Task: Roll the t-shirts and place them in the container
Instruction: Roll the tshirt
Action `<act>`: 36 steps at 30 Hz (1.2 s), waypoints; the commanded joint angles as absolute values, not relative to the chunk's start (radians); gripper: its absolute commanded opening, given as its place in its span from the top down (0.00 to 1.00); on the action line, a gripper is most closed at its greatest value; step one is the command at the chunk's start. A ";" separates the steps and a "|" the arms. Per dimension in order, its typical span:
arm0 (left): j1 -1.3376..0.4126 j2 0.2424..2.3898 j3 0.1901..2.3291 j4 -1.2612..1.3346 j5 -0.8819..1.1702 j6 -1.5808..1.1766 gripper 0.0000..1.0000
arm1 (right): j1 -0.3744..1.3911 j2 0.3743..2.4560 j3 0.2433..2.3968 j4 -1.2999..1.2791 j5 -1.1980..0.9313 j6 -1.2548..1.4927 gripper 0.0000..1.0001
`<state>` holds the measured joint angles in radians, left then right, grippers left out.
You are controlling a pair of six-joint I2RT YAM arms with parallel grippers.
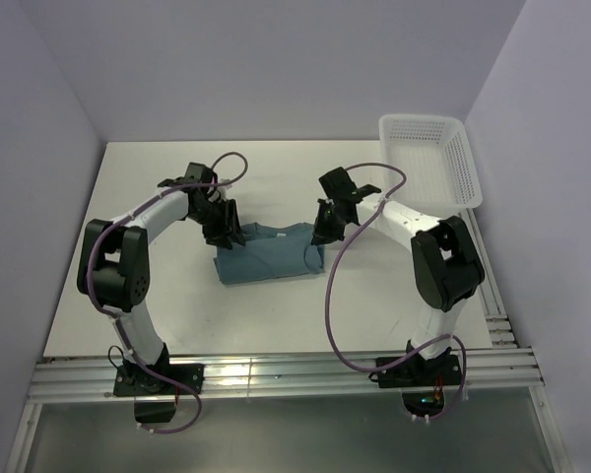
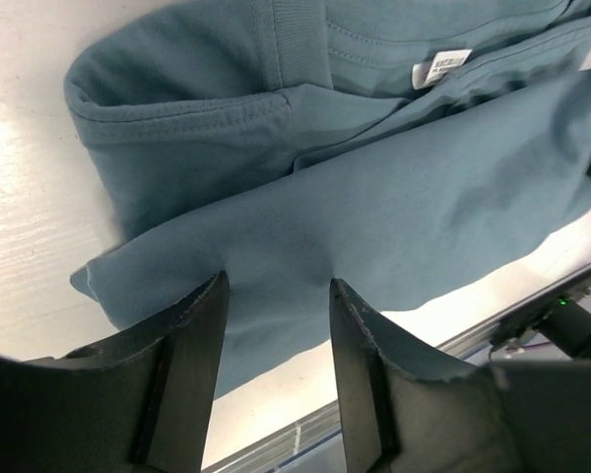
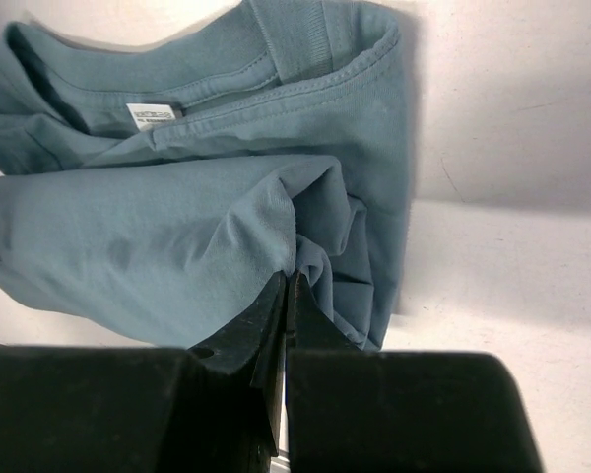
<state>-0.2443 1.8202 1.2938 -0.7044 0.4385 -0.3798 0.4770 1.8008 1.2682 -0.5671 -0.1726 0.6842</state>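
The teal-blue t-shirt (image 1: 266, 254) lies folded into a band on the white table, its collar and white label (image 3: 153, 114) showing on top. My left gripper (image 1: 220, 235) is at the shirt's left end. In the left wrist view the left gripper (image 2: 276, 286) stands open, its fingertips (image 2: 213, 291) resting on the top layer of the t-shirt (image 2: 374, 197), with flat cloth between them. My right gripper (image 1: 320, 236) is at the shirt's right end. In the right wrist view the right gripper (image 3: 293, 276) is shut, pinching a bunched fold of the t-shirt (image 3: 158, 236).
A white mesh basket (image 1: 424, 158) stands at the back right corner of the table. The aluminium rail (image 1: 276, 374) with both arm bases runs along the near edge. Walls close in the left, back and right sides.
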 commanded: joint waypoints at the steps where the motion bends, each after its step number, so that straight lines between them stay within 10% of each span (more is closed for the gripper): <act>1: -0.268 1.810 1.284 -0.710 0.390 -0.353 0.50 | 0.466 1.729 1.252 -0.523 -0.135 0.698 1.00; 9: -0.310 1.870 1.305 -0.735 0.266 -0.344 1.00 | 0.453 1.709 1.223 -0.522 -0.098 0.709 1.00; 23: -0.334 1.888 1.328 -0.755 0.144 -0.353 1.00 | 0.382 1.716 1.195 -0.500 -0.124 0.675 0.94; 25: -0.334 1.887 1.362 -0.765 0.143 -0.367 0.95 | 0.382 1.709 1.203 -0.493 -0.135 0.658 0.85; 29: -0.331 1.855 1.442 -0.798 0.159 -0.405 0.56 | 0.380 1.645 1.166 -0.448 -0.164 0.635 0.63; 36: -0.278 1.766 1.511 -0.830 0.245 -0.465 0.45 | 0.362 1.499 1.028 -0.374 -0.207 0.559 0.60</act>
<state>-0.3092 1.8629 1.4868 -0.7940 0.1997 -0.4278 0.3790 1.5894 1.0821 -0.4412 -0.1890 0.6178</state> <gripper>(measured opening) 0.544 0.405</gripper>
